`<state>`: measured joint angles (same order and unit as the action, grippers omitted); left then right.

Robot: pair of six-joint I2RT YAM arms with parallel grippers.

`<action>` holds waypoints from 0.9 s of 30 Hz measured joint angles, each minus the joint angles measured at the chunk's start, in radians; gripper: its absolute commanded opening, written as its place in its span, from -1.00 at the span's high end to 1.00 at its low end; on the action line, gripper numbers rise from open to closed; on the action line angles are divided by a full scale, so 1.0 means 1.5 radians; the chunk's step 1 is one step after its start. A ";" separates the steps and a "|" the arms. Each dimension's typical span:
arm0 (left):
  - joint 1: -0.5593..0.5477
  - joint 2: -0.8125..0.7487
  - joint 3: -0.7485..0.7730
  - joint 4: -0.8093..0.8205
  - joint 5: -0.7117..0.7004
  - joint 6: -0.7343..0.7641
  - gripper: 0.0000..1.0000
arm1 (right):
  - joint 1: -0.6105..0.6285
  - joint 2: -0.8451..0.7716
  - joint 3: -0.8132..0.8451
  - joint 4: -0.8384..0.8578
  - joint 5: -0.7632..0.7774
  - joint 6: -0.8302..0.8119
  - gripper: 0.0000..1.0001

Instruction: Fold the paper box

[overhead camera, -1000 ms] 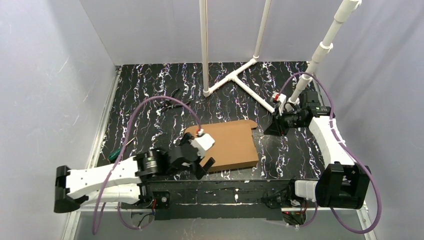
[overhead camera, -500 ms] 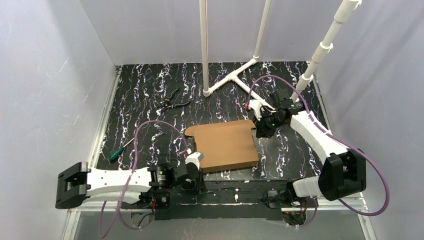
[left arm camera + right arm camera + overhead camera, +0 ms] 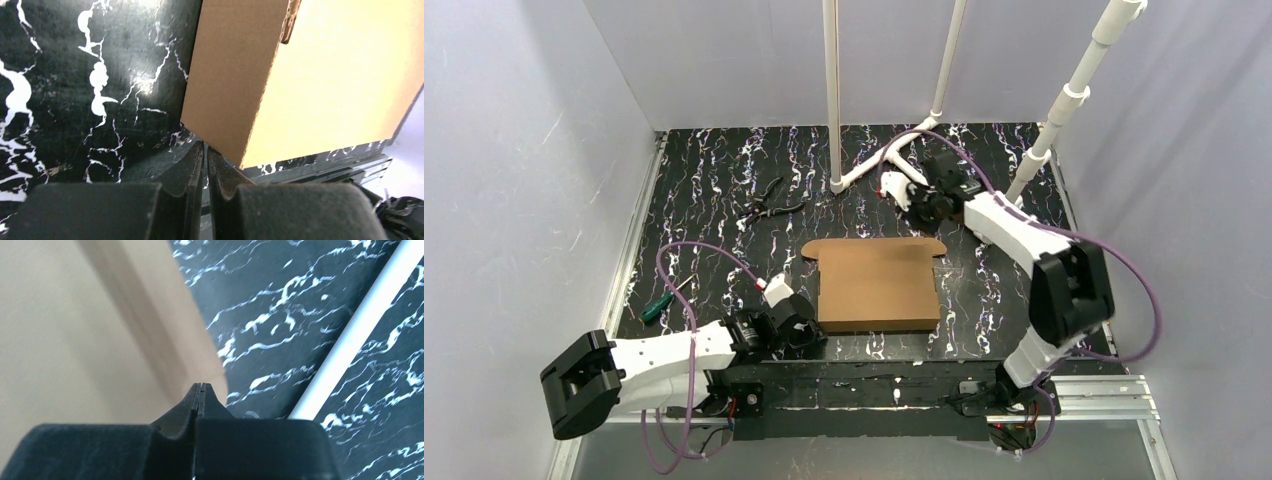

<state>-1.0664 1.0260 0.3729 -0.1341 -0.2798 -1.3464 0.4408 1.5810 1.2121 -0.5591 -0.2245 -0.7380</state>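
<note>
Nearest you, the left arm lies low along the near edge of the table point(image 3: 704, 180), its forearm running in from the left and its wrist dropped almost to the surface. The left gripper point(image 3: 205, 148) has its fingers pressed together on nothing, tips aimed at the near left corner of the box point(image 3: 879, 285). From the wrist view you cannot tell whether they touch the cardboard or stop just short of it. The box stands in the middle of the table, brown side up, with its side walls up and its lid over the top, so by the look of it the folding is well along and the lid's flap, sticking out at the far edge, is still to be tucked in. The next move likely calls for slipping those closed tips under that corner, or parting them enough to pinch the edge, then turning the box to get at the lid's flap. A green-handled screwdriver point(image 3: 660, 304) lies left of the box and pliers point(image 3: 767, 203) further back, both well apart from it. Beyond the box, the right arm stands with its elbow high and reaches over the far right corner. The right gripper point(image 3: 200, 386) is likewise closed and empty, hanging above the far edge near the foot of the white pipe frame point(image 3: 894, 152).
</note>
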 measured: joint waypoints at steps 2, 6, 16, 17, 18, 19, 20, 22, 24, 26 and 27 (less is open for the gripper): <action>0.013 0.001 0.000 0.012 0.002 0.000 0.83 | 0.008 0.060 0.042 0.022 0.013 -0.002 0.97; 0.055 0.009 0.009 0.024 0.017 0.003 0.82 | 0.010 0.121 0.062 0.033 0.028 -0.003 0.97; 0.256 0.165 0.159 0.048 0.142 0.119 0.75 | 0.046 0.031 -0.021 -0.127 -0.034 -0.067 0.97; 0.270 0.198 0.190 0.048 0.162 0.136 0.74 | 0.056 0.022 -0.024 -0.140 -0.042 -0.066 0.97; 0.283 0.235 0.225 0.051 0.184 0.155 0.73 | 0.068 0.016 -0.025 -0.150 -0.049 -0.064 0.97; 0.295 0.277 0.267 0.055 0.211 0.172 0.73 | 0.080 0.014 -0.025 -0.154 -0.061 -0.057 0.97; 0.303 0.314 0.303 0.061 0.235 0.189 0.72 | 0.092 0.015 -0.025 -0.154 -0.072 -0.050 0.97; 0.312 0.369 0.364 0.065 0.274 0.219 0.70 | 0.113 0.023 -0.025 -0.152 -0.097 -0.032 0.97; 0.322 0.412 0.419 0.053 0.305 0.258 0.62 | 0.125 0.031 -0.019 -0.155 -0.118 -0.018 0.97; 0.334 0.426 0.448 0.039 0.323 0.294 0.56 | 0.123 0.037 -0.009 -0.163 -0.133 -0.013 0.96; 0.343 0.424 0.459 0.025 0.328 0.318 0.51 | 0.118 0.037 -0.007 -0.167 -0.140 -0.014 0.91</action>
<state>-0.5518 1.6615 1.0611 -0.0967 0.2119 -0.8696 0.6182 1.6371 1.2011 -0.8089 -0.4343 -0.7589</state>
